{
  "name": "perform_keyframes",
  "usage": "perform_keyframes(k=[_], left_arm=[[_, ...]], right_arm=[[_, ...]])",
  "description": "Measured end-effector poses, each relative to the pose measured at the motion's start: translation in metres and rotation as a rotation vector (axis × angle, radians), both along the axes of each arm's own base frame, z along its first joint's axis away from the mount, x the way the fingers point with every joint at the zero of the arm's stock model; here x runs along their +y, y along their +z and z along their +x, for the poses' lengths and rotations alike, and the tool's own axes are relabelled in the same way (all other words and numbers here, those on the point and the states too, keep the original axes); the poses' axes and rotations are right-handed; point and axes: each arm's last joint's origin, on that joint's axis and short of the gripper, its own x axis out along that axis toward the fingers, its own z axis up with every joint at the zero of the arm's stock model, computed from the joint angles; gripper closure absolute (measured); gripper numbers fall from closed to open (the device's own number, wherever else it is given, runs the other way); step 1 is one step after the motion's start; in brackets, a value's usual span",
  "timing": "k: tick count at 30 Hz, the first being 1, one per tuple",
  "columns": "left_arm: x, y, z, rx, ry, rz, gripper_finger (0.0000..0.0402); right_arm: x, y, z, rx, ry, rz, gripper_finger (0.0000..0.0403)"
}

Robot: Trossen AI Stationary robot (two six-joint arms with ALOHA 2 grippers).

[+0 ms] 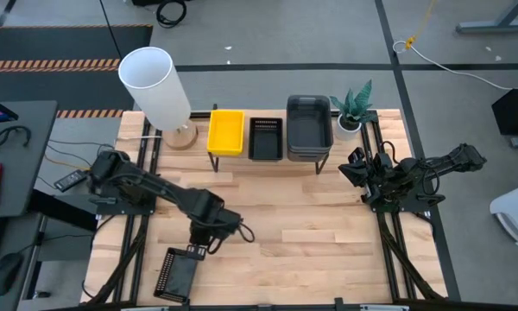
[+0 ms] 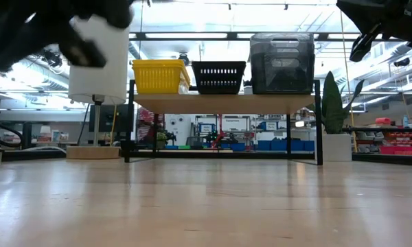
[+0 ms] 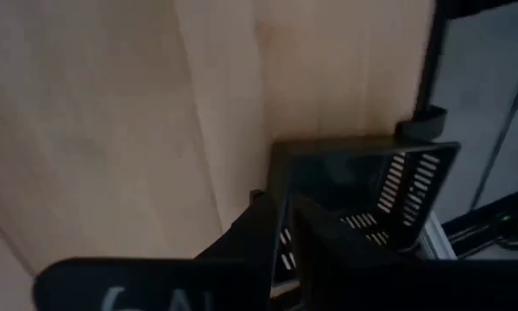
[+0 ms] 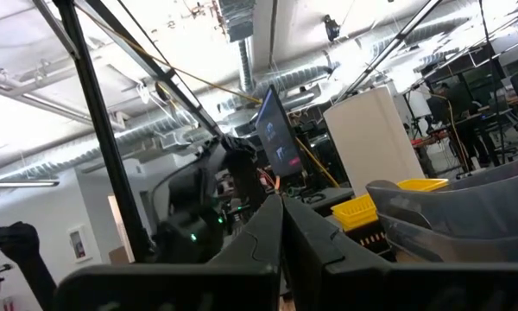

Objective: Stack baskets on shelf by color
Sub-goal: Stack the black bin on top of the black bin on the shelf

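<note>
On the shelf (image 2: 223, 103) at the table's far side stand a yellow basket (image 1: 226, 131), a black slotted basket (image 1: 265, 138) and a stack of grey baskets (image 1: 309, 127), each on its flat bottom. Another black slotted basket (image 1: 177, 275) lies flat on the table near the front left. My left gripper (image 1: 198, 246) hangs above that basket's far end (image 3: 363, 160), pointing steeply down, open by only a thin gap. My right gripper (image 1: 356, 168) waits shut at the table's right side, pointing up into the room.
A lamp with a white shade (image 1: 155, 82) on a round wooden base stands left of the shelf. A potted plant (image 1: 354, 108) stands to the shelf's right. Bare wooden tabletop (image 1: 311, 233) lies between the arms. The black basket lies close to the table's near edge.
</note>
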Motion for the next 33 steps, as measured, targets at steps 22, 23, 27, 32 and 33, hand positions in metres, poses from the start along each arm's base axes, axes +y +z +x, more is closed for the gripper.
perform_keyframes(k=[22,23,27,32,33], left_arm=[[-0.038,-0.062,-0.070,0.160,-0.003,0.172,0.0162],[-0.039,-0.064,-0.071,0.153,0.006,0.191,0.0166],[-0.044,-0.070,-0.076,0.121,0.038,0.226,0.0184],[-0.046,-0.078,-0.082,0.103,0.122,0.291,0.0216],[-0.047,-0.078,-0.082,0.092,0.135,0.301,0.0224]], right_arm=[[0.000,0.000,0.000,0.000,0.000,0.000,0.0386],[0.000,0.000,0.000,0.000,0.000,0.000,0.0386],[0.000,0.000,0.000,0.000,0.000,0.000,0.0386],[0.000,0.000,0.000,0.000,0.000,0.000,0.0386],[0.000,0.000,0.000,-0.001,0.000,0.000,0.0386]])
